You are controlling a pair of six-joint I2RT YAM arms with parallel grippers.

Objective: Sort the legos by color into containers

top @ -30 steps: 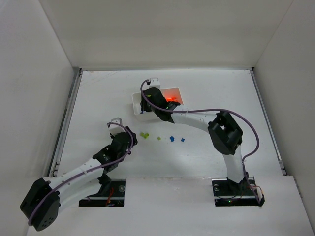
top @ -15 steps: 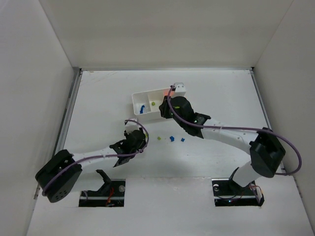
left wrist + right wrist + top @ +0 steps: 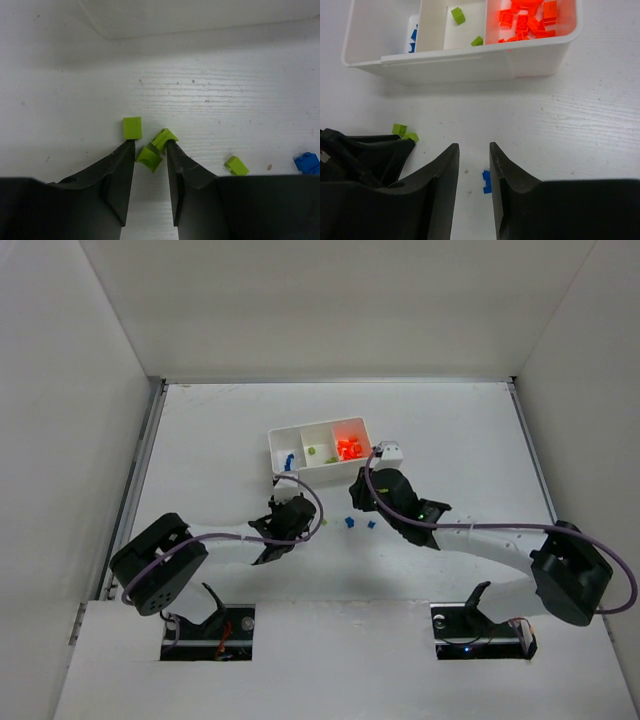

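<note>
Half-open left end effector (image 3: 150,143) straddles a yellow-green plastic brick (image 3: 149,156); right end effector (image 3: 473,146), half-open, empty, faces white three-compartment plastic tray (image 3: 460,67).

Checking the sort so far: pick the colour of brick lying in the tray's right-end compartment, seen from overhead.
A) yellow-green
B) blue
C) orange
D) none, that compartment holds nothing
C: the orange bricks fill the right-end compartment of the tray, while green bricks lie in the middle one and blue bricks in the left one.
</note>
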